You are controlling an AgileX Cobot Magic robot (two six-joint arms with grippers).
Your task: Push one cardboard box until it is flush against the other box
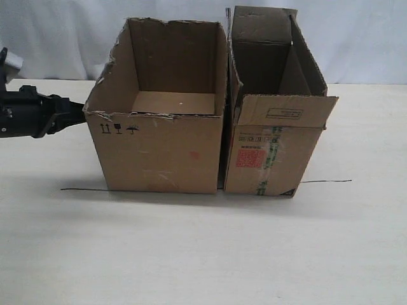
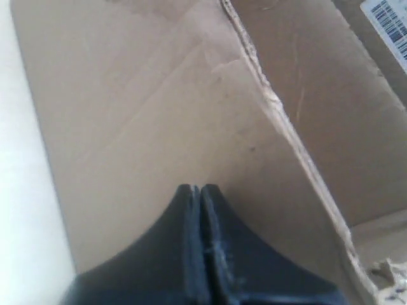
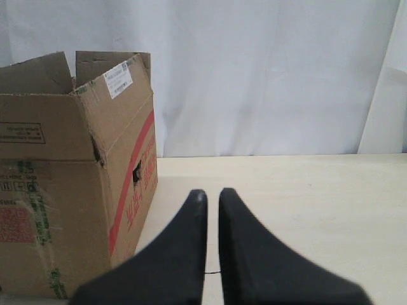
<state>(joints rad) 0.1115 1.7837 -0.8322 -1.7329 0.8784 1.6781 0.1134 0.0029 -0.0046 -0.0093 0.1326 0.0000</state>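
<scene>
Two boxes: the cardboard box (image 1: 159,149) stood on the counter (image 1: 203,254) just beside the other box (image 1: 270,155), both open-topped, the wide one on the left of the exterior view.
Seam: a thin dark sliver showed between them low at the front; higher up the walls looked to meet, but I could not tell for sure.
Pushing side: the left fingers (image 2: 187,254) were pressed together, gripping nothing, with their tips against the outer side wall of the cardboard box, below its torn edge (image 2: 280,121).
Arm: the left arm (image 1: 38,114) lay about level and met that wall fairly high up.
Idle side: the right fingers (image 3: 184,254) were nearly together with a slim gap showing, held nothing, and hung over the counter near the other box without touching it.
Step in hand: by my judgement, the last of the push, closing the sliver.
Doing it well: push slowly and straight toward the other box; a lower contact on the wall would slide the base rather than bow the cardboard.
Guide: the dark line (image 1: 82,189) on the counter ran along the box fronts and could serve to check squareness.
Risk: pushing too hard might shove the taller box away or tilt it.
</scene>
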